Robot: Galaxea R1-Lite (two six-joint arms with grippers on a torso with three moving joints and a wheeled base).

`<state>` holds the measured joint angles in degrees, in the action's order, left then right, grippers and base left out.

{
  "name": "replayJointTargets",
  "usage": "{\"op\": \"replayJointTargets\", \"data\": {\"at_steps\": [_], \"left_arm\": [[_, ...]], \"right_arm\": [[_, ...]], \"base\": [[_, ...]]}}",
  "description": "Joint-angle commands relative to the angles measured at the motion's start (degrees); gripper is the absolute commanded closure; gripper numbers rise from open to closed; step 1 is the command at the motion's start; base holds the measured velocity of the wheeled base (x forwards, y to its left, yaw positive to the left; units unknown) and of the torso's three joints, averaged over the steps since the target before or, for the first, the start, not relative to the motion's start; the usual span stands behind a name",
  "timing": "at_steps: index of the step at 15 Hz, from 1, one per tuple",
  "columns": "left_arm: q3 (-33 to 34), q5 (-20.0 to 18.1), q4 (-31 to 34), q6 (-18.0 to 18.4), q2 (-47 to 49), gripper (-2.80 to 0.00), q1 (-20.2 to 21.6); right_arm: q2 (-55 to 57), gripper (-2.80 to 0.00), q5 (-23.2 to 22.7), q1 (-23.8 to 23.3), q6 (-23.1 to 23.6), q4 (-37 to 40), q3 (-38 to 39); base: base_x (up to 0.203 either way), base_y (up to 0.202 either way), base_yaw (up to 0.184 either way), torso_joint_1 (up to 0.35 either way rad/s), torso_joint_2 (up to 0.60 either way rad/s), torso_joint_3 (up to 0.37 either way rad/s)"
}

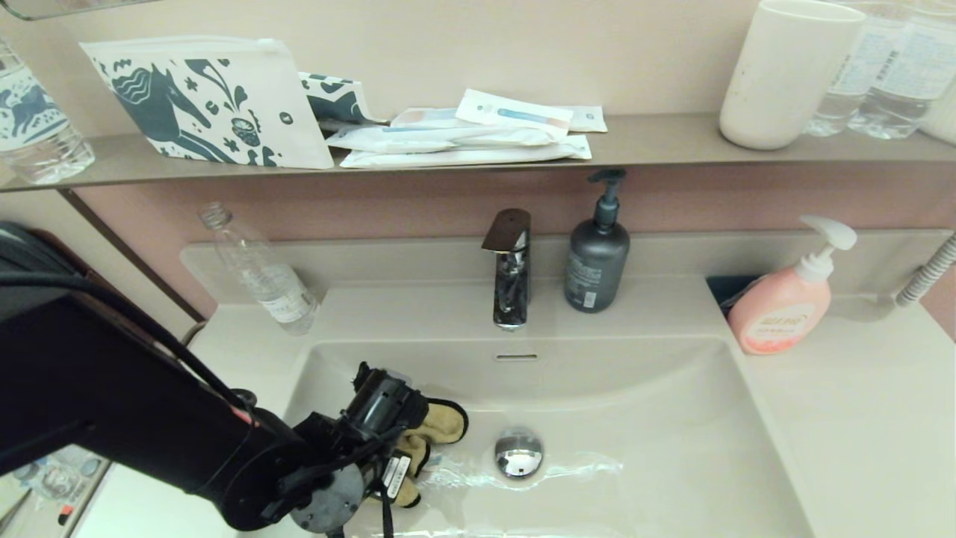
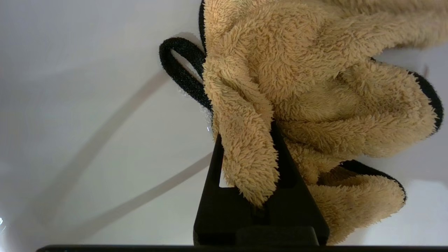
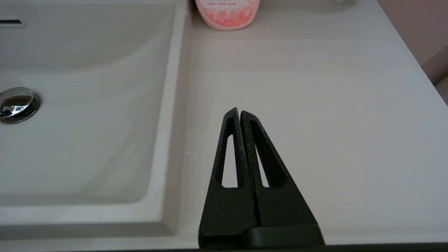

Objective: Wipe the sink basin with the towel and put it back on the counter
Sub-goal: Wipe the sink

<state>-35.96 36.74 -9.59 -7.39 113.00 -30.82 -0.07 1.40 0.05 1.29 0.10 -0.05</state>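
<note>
The mustard-yellow towel (image 1: 441, 422) with black trim lies bunched on the floor of the off-white sink basin (image 1: 657, 441), left of the chrome drain plug (image 1: 518, 452). My left gripper (image 1: 407, 448) is down in the basin's left part, shut on the towel (image 2: 308, 91), a fold of which hangs between its black fingers (image 2: 210, 182); the towel's black loop (image 2: 180, 66) sticks out beside them. My right gripper (image 3: 239, 112) hovers shut and empty over the pale counter (image 3: 315, 105) right of the basin (image 3: 87, 105); it is out of the head view.
A chrome faucet (image 1: 511, 269), a dark pump bottle (image 1: 596, 250) and an empty clear bottle (image 1: 261, 273) stand behind the basin. A pink soap dispenser (image 1: 784, 299) sits on the right counter (image 1: 859, 418). Wet streaks lie beside the drain. The shelf above holds pouches, a cup and bottles.
</note>
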Motion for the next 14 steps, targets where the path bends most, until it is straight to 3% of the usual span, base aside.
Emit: {"op": "replayJointTargets", "data": {"at_steps": [1, 7, 11, 14], "left_arm": [[8.51, 0.4, -0.22, -0.43, -3.05, 0.0, -1.31], [6.73, -0.55, -19.28, -6.48, 6.19, 0.0, -5.03], [2.69, -1.07, -21.27, -2.44, 5.88, 0.0, -5.02], [0.61, -0.9, -21.19, -2.44, 5.96, 0.0, -5.5]], "right_arm": [[0.07, 0.0, 0.0, 0.04, 0.03, -0.01, 0.05], [0.07, 0.0, 0.0, 0.04, 0.03, -0.01, 0.05], [0.07, 0.0, 0.0, 0.04, 0.03, -0.01, 0.02], [0.07, 0.0, 0.0, 0.04, 0.03, -0.01, 0.04]], "base": [[0.0, 0.0, 0.0, 0.0, 0.0, 0.0], [0.0, 0.0, 0.0, 0.0, 0.0, 0.0], [0.0, 0.0, 0.0, 0.0, 0.0, 0.0], [0.0, 0.0, 0.0, 0.0, 0.0, 0.0]]}}
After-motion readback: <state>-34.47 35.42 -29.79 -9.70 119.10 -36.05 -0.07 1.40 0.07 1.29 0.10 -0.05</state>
